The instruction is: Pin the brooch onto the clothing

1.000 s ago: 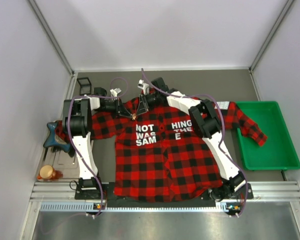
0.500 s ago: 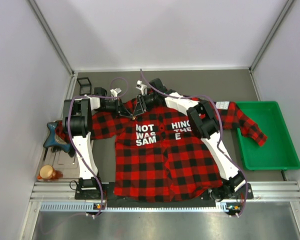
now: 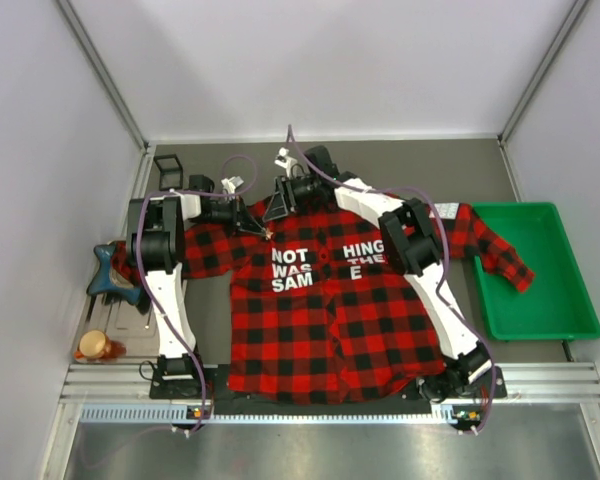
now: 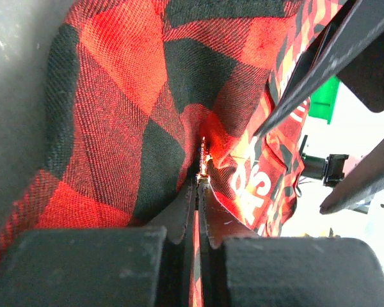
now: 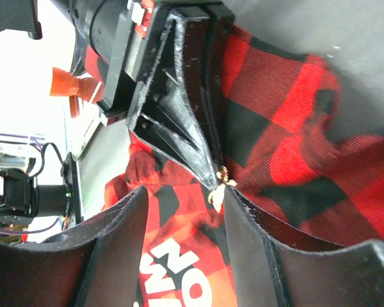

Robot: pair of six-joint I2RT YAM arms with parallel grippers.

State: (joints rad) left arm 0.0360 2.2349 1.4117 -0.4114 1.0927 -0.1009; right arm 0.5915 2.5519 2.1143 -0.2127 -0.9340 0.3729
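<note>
The clothing (image 3: 320, 310), a red-and-black plaid shirt with white lettering, lies flat between the arms. My left gripper (image 3: 261, 230) is at the collar area, shut on the brooch at a raised fold of the clothing (image 4: 147, 128). The brooch (image 5: 219, 187), tiny and pale, sits on that fold right at the left fingertips (image 4: 208, 192). In the left wrist view the brooch (image 4: 205, 157) shows as a small glint. My right gripper (image 5: 184, 190) faces the left one and is open; the brooch lies beside the inner edge of one of its fingers. Whether it touches that finger I cannot tell.
A green tray (image 3: 535, 270) stands at the right, with the shirt's sleeve cuff over its rim. At the left edge lie a dark blue object (image 3: 110, 275) and a round orange-brown object (image 3: 95, 347). A small black frame (image 3: 167, 165) sits at the back left.
The right gripper's jaws have spread apart and let go of the brooch, and the right wrist has shifted slightly toward the back. The left gripper has kept its pinch on the brooch.
</note>
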